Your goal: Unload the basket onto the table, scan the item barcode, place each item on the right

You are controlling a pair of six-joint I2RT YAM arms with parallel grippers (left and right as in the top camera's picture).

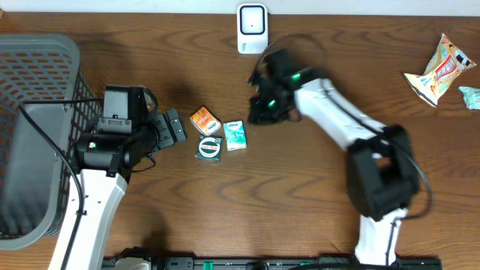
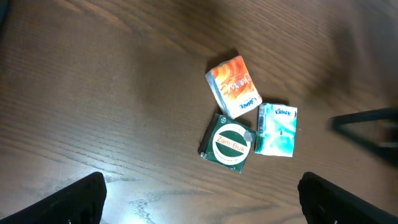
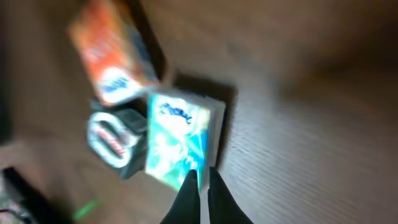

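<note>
I'm at the pick-up step. My right gripper (image 3: pixel 200 177) is pinched together, holding nothing, at the edge of the Kleenex pack (image 3: pixel 177 140) on the table (image 1: pixel 292 217). My left gripper (image 1: pixel 174 129) is spread wide. Next I think the right one must spread and pinch the pack.

Took green tin (image 1: pixel 209 148) as landmark. Noted orange pack (image 1: pixel 204 120) just above it and teal tissue pack (image 1: pixel 235 135) just beside, right. Marked left gripper (image 1: pixel 178 127) near left with fingers spread, right gripper (image 1: pixel 255 116) upper right, white scanner (image 1: pixel 252 28) well above, grey basket (image 1: pixel 45 52) far left, and snack bag (image 1: pixel 439 71) far right.
</note>
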